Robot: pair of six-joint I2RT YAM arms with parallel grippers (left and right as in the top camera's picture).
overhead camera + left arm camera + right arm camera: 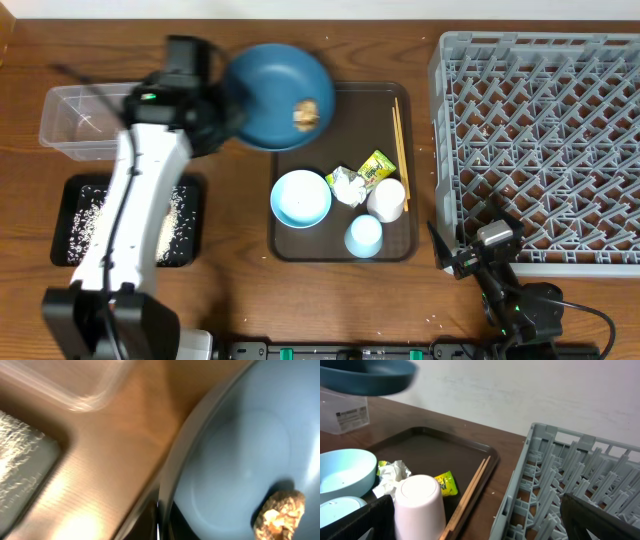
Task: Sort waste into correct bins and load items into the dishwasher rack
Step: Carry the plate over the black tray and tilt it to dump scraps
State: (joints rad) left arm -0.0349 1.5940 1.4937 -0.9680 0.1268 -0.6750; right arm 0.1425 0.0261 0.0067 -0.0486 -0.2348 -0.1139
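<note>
Gripping the dark blue plate (270, 90) by its left rim, the left gripper (222, 112) holds it aloft between clear tub (75, 125) and brown serving tray (295, 245) — brown food lump (306, 113) aboard. The right gripper (470, 240) sits spread beside the dishwasher rack (540, 140).

The plate (275, 95) is dark blue, and the food lump (306, 113) on it is brown. The bowl (300, 198) is pale blue, beside a pale blue cup (364, 236) and a whitish cup (387, 199). The wrapper (377, 167) is green and yellow, the paper (347, 185) white. The rack (540, 130) is a grey lattice. White rice (90, 205) speckles the black tray (60, 220). The desk (230, 270) shows brown wood grain.
</note>
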